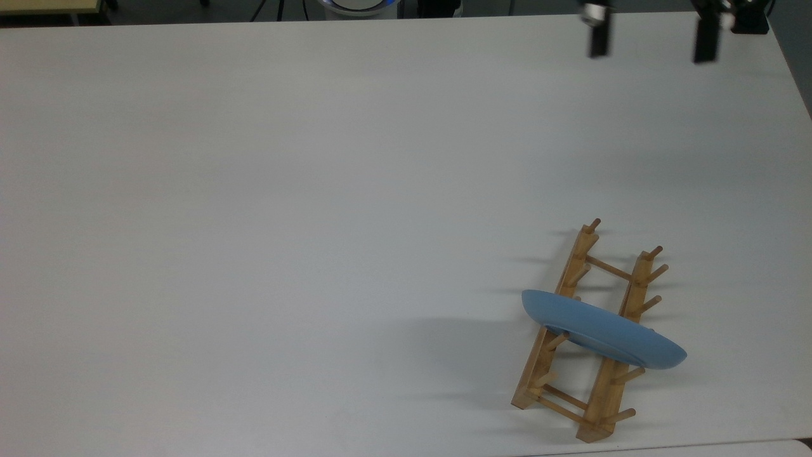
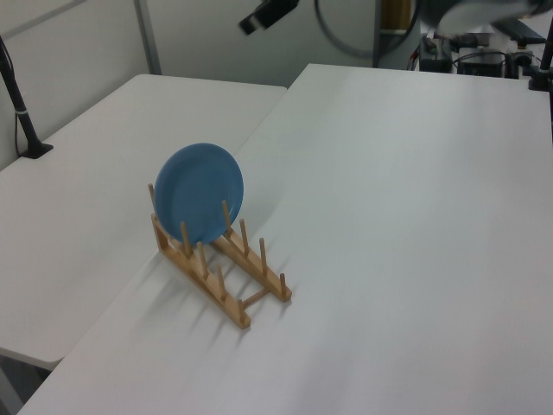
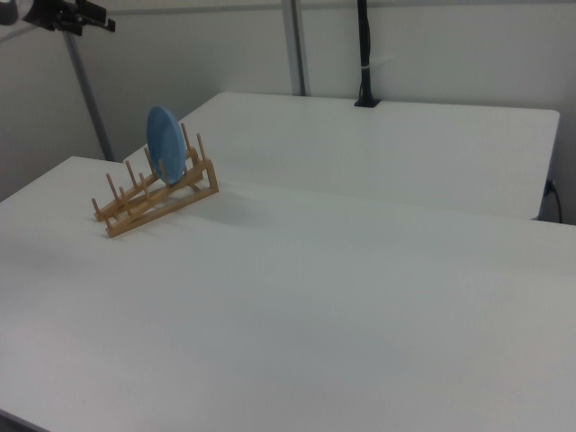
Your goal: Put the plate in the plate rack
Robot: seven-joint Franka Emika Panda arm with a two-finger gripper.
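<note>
Now plate (image 1: pixel 602 333) standing on edge between plate rack (image 1: pixel 587 336) pegs, gripper (image 1: pixel 652 35) released, well apart.

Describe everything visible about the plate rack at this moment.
The plate rack is light wood: two long parallel rails joined by thin crossbars, with upright dowel pegs along each rail. It lies flat on the white table, near the top view's lower right. The blue plate stands on edge between its pegs, leaning slightly.

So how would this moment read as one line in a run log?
plate: upright in plate rack | gripper: jaws open, high, away | table
</note>
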